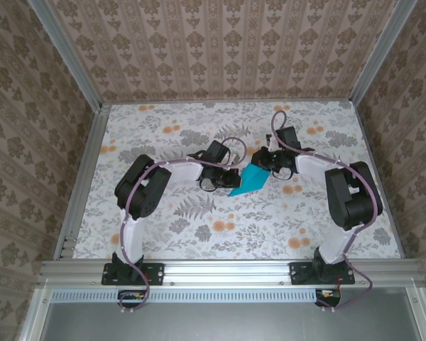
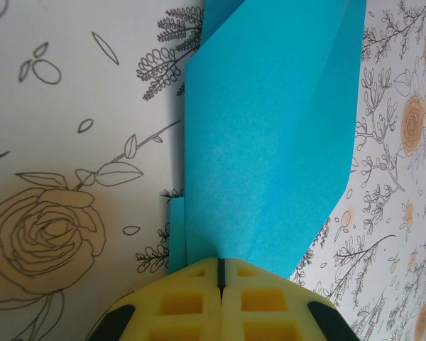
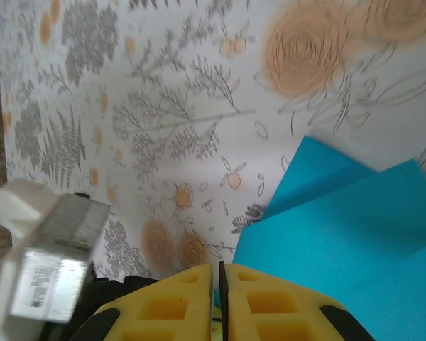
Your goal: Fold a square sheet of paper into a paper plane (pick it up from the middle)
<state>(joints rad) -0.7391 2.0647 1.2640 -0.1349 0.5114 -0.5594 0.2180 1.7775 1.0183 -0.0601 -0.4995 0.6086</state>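
The turquoise sheet of paper (image 1: 250, 182) is folded into a tapering, kite-like shape and sits at the middle of the floral table, between both grippers. My left gripper (image 1: 227, 179) is at its left end. In the left wrist view the yellow fingertips (image 2: 199, 284) are shut, and the paper (image 2: 270, 142) runs out from between them with a crease down its length. My right gripper (image 1: 261, 165) is at the paper's far right corner. Its jaws (image 3: 218, 266) are almost together but hold nothing. The folded layers (image 3: 341, 249) spread off to the right.
The left arm's white and grey wrist block (image 3: 46, 270) sits close to my right gripper's left side. Aluminium rails (image 1: 227, 270) frame the floral tabletop (image 1: 163, 128), and patterned walls rise on three sides.
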